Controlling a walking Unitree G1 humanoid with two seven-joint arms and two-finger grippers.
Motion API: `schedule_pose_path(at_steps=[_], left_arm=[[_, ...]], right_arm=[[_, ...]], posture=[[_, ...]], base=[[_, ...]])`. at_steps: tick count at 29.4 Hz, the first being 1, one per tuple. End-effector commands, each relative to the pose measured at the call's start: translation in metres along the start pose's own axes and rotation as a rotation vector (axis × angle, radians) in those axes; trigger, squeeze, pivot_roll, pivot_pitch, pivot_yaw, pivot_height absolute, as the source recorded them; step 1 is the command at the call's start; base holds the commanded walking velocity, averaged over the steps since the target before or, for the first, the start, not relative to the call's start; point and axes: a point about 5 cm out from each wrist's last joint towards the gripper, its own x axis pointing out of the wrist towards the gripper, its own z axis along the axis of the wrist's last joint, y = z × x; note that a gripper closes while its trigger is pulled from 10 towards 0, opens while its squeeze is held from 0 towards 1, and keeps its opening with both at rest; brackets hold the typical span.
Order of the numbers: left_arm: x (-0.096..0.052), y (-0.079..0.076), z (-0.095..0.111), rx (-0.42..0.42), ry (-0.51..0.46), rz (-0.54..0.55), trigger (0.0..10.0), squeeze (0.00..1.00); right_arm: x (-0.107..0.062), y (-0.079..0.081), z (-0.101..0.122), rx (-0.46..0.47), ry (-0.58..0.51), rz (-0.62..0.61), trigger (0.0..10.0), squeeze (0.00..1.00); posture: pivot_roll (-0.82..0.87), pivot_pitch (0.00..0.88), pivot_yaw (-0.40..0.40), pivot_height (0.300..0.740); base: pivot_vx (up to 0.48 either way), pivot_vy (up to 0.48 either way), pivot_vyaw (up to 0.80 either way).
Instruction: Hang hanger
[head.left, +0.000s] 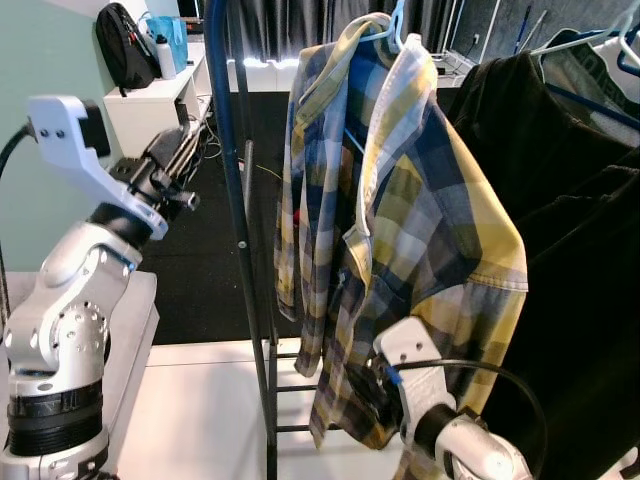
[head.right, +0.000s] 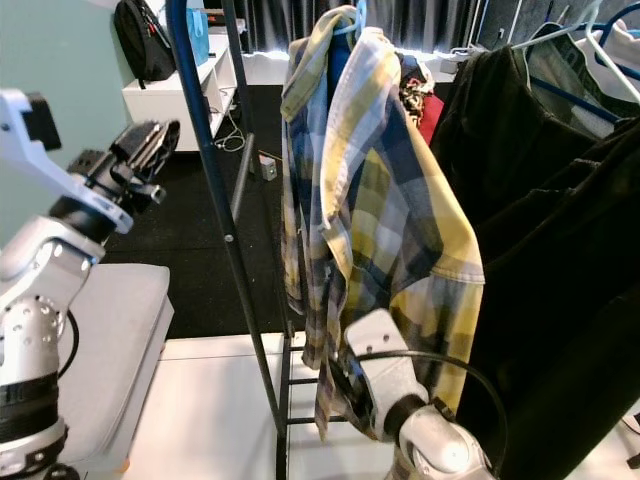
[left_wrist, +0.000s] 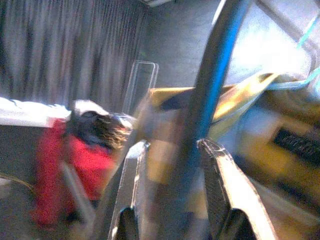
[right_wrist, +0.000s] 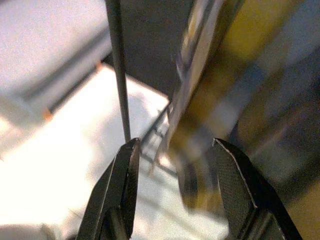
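The yellow-and-navy plaid cotton shirt (head.left: 400, 220) on its pale blue plastic hanger (head.left: 392, 28) looks light and floppy, best held at the hook; both the left gripper (left_wrist: 175, 200) and the right gripper (right_wrist: 172, 195) are spread, empty

We see a light blue hanger (head.left: 393, 28) carrying a plaid shirt (head.left: 400, 230) of yellow, navy and white checks. Its hook rises from the shirt's collar, just beside the upright dark pole of the clothes rack (head.left: 232, 150); we cannot tell what the hook sits on. The shirt hangs open and full length, draped between that pole and the black garments (head.left: 560, 200), touching them.
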Motion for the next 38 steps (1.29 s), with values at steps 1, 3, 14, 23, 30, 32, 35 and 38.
schedule_pose_path(at_steps=[1,3,14,23,30,32,35,38], left_arm=[[0.003,-0.015,0.003,-0.142,-0.021,-0.098,10.0,0.00],[-0.001,-0.034,0.000,-0.233,0.004,-0.260,10.0,0.00],[0.001,-0.056,-0.009,-0.228,0.086,-0.341,10.0,0.00],[0.029,-0.045,-0.031,0.171,0.245,-0.077,10.0,0.00],[0.016,-0.025,-0.041,0.203,0.293,0.019,10.0,0.00],[0.016,-0.025,-0.041,0.203,0.293,0.019,10.0,0.00],[0.001,-0.008,-0.052,0.238,0.343,0.116,10.0,0.00],[-0.007,0.002,-0.056,0.267,0.362,0.169,10.0,0.00]], right_arm=[[-0.003,-0.005,-0.023,0.040,0.069,-0.059,10.0,0.00],[-0.007,-0.015,-0.050,0.188,0.082,-0.195,10.0,0.00],[-0.025,-0.026,-0.093,0.251,0.167,-0.340,10.0,0.00],[-0.033,-0.016,-0.116,0.278,0.330,-0.257,10.0,0.00],[-0.043,-0.013,-0.121,0.422,0.193,-0.268,10.0,0.00],[-0.043,-0.013,-0.121,0.422,0.193,-0.268,10.0,0.00],[-0.052,-0.014,-0.069,0.533,-0.168,-0.159,10.0,0.00],[-0.057,-0.011,-0.033,0.550,-0.320,-0.043,10.0,0.00]], posture=[[-0.01,0.167,0.010,0.740],[-0.01,0.166,0.009,0.740],[0.00,0.154,0.002,0.740],[-0.01,0.141,0.016,0.740],[-0.01,0.154,0.027,0.740],[-0.01,0.154,0.027,0.740],[-0.02,0.157,0.036,0.740],[-0.03,0.157,0.036,0.740]], base=[[0.000,0.000,0.00],[0.000,0.000,0.00],[0.000,0.000,0.00],[0.000,0.000,0.00],[0.000,0.000,0.00],[0.000,0.000,0.00],[0.000,0.000,0.00],[0.000,0.000,0.00]])
